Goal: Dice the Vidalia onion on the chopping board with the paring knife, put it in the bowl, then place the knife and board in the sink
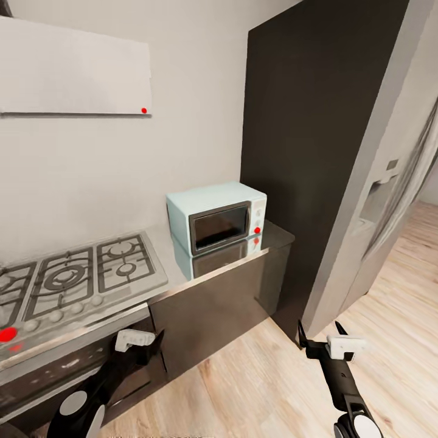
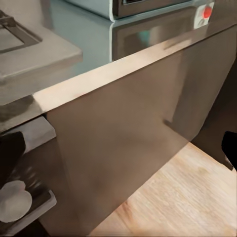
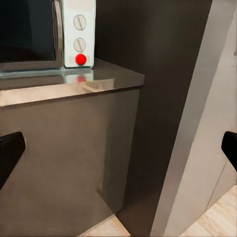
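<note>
We're looking along a long smooth grey countertop [image 1: 277, 234] with a metallic front edge over dark cabinets, and none of the onion, board, knife, bowl or sink is in front of us at this stretch. Near the worktop's right end stands a pale blue box-shaped microwave [image 1: 216, 216] with a dark glass door and a red button; toward the left end sits a steel gas hob [image 1: 79, 277] with black grates. A tall dark panel [image 1: 316, 121] closes off that right end, with a grey refrigerator [image 1: 383, 182] beyond it.

The left gripper [image 1: 146, 344] hangs low in front of the cabinet fronts, its fingers apart and holding nothing. The right gripper [image 1: 321, 342] hovers over the pale wooden floor [image 1: 255, 377], fingers spread wide, nothing between them.

My read: this is the travel stage, the sink not yet found. The next move calls for turning or rolling along the worktop until the sink comes up.
</note>
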Available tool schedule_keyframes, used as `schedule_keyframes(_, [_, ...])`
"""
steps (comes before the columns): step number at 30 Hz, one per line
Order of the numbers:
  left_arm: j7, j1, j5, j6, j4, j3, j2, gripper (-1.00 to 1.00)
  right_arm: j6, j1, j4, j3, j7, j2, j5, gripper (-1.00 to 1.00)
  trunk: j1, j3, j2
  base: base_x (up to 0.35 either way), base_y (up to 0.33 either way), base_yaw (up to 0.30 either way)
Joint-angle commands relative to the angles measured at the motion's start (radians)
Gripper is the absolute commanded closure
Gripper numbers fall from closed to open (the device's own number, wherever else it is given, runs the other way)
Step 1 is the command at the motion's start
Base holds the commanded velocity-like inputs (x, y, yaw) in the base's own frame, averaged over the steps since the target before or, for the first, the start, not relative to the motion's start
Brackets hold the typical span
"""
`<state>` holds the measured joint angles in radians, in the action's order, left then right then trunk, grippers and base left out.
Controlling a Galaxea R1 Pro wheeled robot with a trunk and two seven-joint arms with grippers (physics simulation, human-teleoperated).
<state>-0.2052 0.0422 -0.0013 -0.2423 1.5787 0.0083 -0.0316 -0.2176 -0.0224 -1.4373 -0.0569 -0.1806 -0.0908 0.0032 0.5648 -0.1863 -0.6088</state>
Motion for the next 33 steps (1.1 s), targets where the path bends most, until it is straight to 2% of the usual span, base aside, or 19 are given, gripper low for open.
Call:
schedule_keyframes(1, [-0.005,0.001,0.0,-0.006,0.001,0.001,0.0,-1.0,-0.002,-0.001,0.0,-0.003,-0.008,-0.001,0.0,-1.0,-0.004,0.001,0.006,0.0,0.0,0.25])
schedule_keyframes(30, [-0.005,0.002,0.0,-0.006,0.001,0.001,0.001,-1.0,-0.002,-0.001,0.0,-0.003,-0.008,-0.001,0.001,-1.0,-0.115,0.074,0.209,0.0,0.0,0.25])
schedule_keyframes(33, [-0.005,0.001,0.0,-0.006,0.001,0.001,0.001,-1.0,-0.002,-0.001,0.0,-0.003,-0.008,-0.001,0.001,-1.0,-0.115,0.072,0.209,0.0,0.0,0.25])
